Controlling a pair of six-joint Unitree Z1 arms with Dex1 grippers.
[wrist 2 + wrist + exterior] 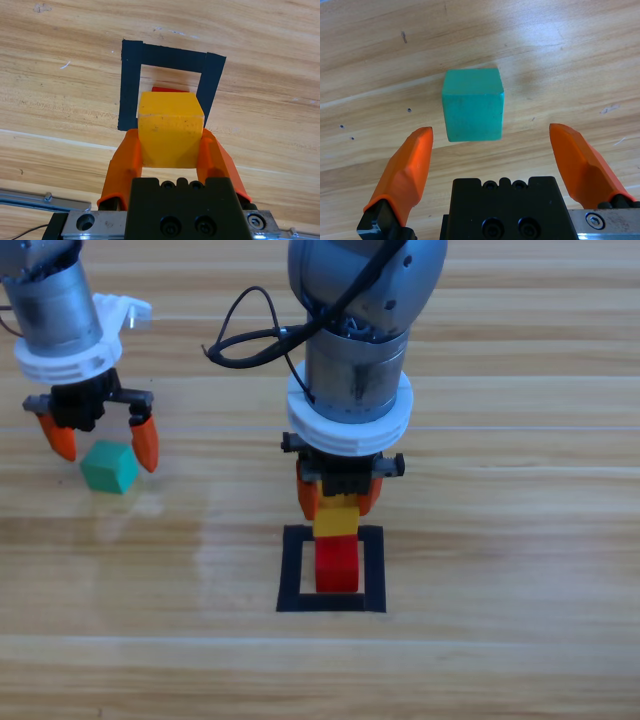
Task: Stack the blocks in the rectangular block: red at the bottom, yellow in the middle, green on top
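The red cube [337, 565] stands inside the black tape rectangle [291, 570] at the table's middle. The yellow cube [336, 518] is not yet stacked on it, and my right gripper [338, 498] is shut on it. In the right wrist view the yellow cube [169, 130] fills the space between the orange jaws, with a sliver of the red cube [170, 90] and the tape rectangle [131, 85] beyond. The green cube [109, 467] lies on bare wood at the left. My left gripper [104, 445] is open just behind it, jaws on either side; the left wrist view shows the green cube [472, 104] just ahead of the jaw tips.
A black cable [250, 335] loops off the right arm above the table. Bare wooden table [500, 540] surrounds the tape rectangle on all sides.
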